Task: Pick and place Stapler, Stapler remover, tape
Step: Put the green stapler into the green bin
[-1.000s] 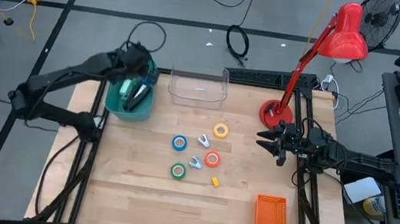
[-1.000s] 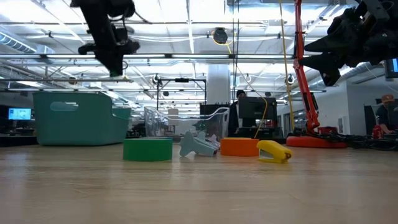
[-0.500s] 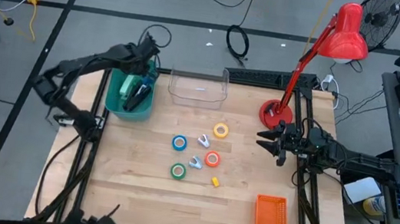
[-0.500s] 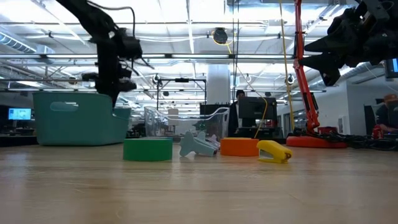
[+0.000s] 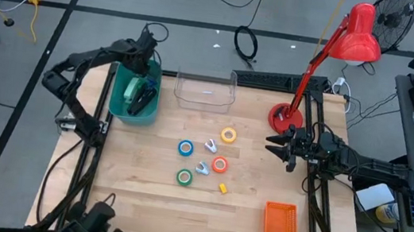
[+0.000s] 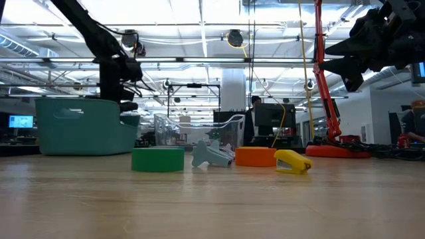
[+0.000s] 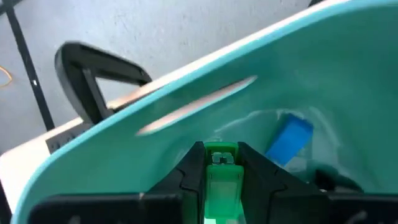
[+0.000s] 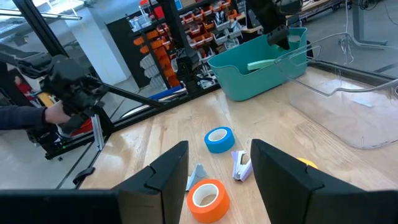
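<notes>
on your left, the left gripper hangs over the far rim of the teal bin at the table's far left corner. its jaws are pinched on a small bright green stapler, which sits upright between the two dark fingers just inside the bin's wall. deeper in the bin you can see a blue block-shaped item, and from above a dark object lies in there beside something green.

next along the far edge stands a clear plastic tub. in front of it, mid-table, the tape rolls lie flat and apart from each other: the blue tape nearest the bin side, the green tape closer to the front edge, the orange tape to their right, and the yellow tape farthest back. each is a small ring with a pale centre. two pale grey staple removers sit among the rolls, one between blue and yellow, the other touching or just beside the orange roll. a small yellow piece lies in front of the orange roll.

farther right, the red desk lamp stands at the far right corner. the right gripper hovers above the table's right edge, its jaws spread and holding nothing. an orange tray rests near the front right.
</notes>
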